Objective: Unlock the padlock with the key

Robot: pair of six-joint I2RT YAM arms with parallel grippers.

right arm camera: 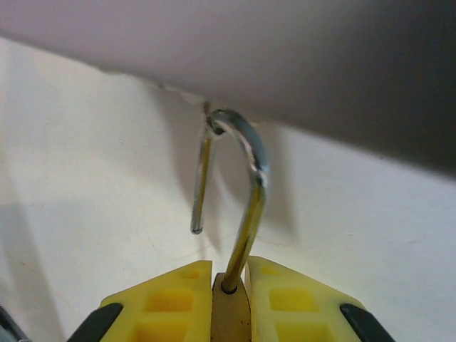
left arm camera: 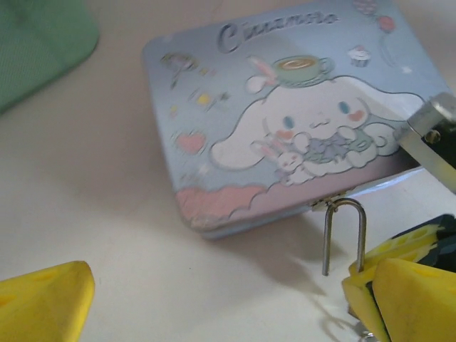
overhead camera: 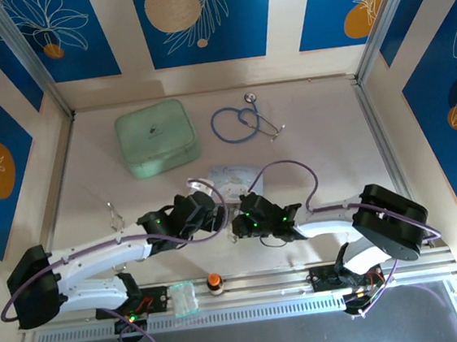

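Now | right gripper (right arm camera: 229, 276) clamps padlock (right arm camera: 230, 317) (shackle (right arm camera: 251, 187) leg free) | left gripper (left arm camera: 226, 308) spread

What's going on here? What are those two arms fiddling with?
Two robot arms are working on a tiny brass padlock hooked to the latch of a pale blue cartoon tin. The right gripper is clamped on the padlock's body. The shackle looks sprung open: one leg hangs free, while the loop sits through the latch. The left gripper is open close by, holding nothing that I can see.
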